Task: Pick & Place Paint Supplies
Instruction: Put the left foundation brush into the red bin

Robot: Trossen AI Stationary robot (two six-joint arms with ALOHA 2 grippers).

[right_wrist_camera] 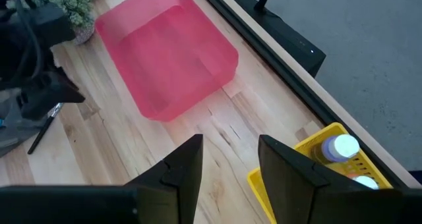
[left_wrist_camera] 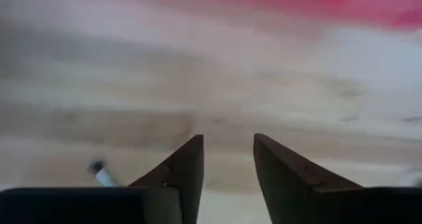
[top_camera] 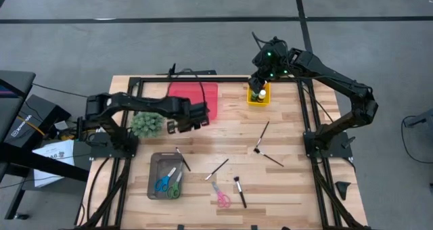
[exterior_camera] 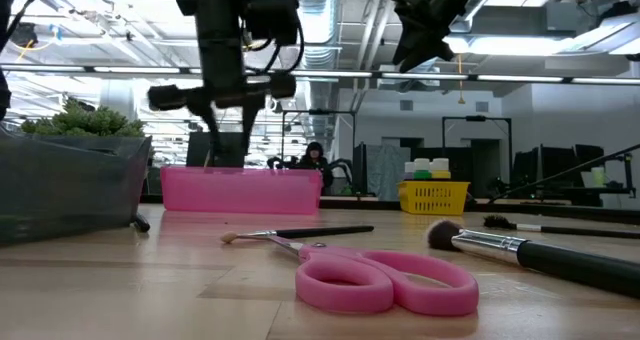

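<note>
Left gripper [left_wrist_camera: 227,159] parted, empty, by the pink tray [top_camera: 194,98]. Your right gripper [right_wrist_camera: 229,159] – parted, empty, over the yellow basket [top_camera: 258,98]; its wrist view shows bottles [right_wrist_camera: 338,147] inside – colours unclear. Brushes [top_camera: 262,136] lie loose on the table [top_camera: 291,182].

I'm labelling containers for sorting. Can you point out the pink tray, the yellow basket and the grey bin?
pink tray [right_wrist_camera: 173,66]: right wrist view, bare floor of the tray.
yellow basket [right_wrist_camera: 315,140]: right wrist view, its near rim.
grey bin [top_camera: 160,160]: high view, bare floor near its upper edge.
</note>
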